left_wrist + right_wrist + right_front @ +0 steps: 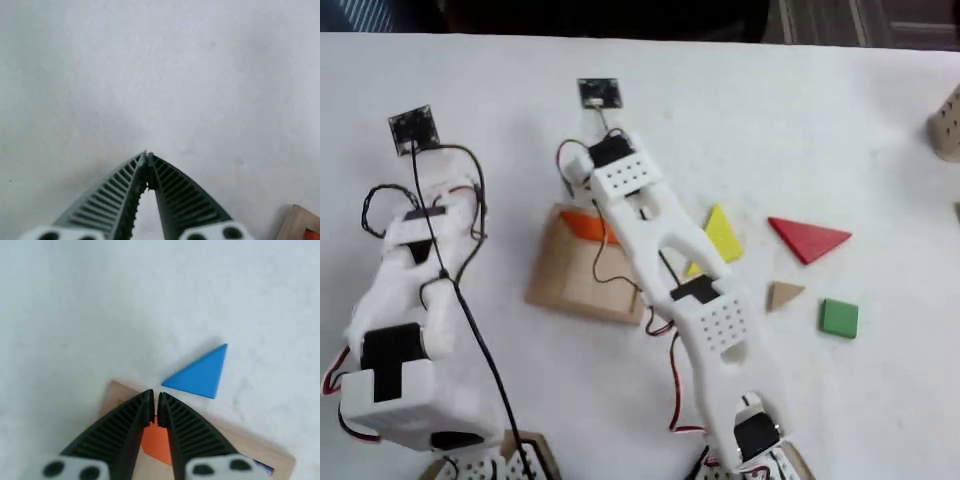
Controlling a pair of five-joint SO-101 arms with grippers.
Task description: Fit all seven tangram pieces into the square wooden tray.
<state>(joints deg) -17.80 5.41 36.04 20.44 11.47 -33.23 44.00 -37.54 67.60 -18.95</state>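
White tabletop [790, 120] lay under both arms. The right pincer [155, 399] hung over one edge of the square wooden tray [235, 437], jaws drawn all but together with nothing between them. Directly beneath its tips we noted an orange piece [156, 445] lying inside the tray. Just beyond the tips, outside the rim, a blue triangle [197, 375] lay flat on the table. A dark blue sliver at one tray corner was possibly another piece; we could not confirm.

The left pincer [147, 157] was closed tip to tip and empty, above bare table with a tray corner off to its side.

Well off to the right pincer's side, all loose, lay a yellow triangle [723, 232], red triangle [808, 238], small tan triangle [782, 294] and green square [839, 318].

Judgement: the pieces look thin, rigid and light, with slick painted faces and little height to catch. We would take the blue triangle edge to edge across its narrower span.
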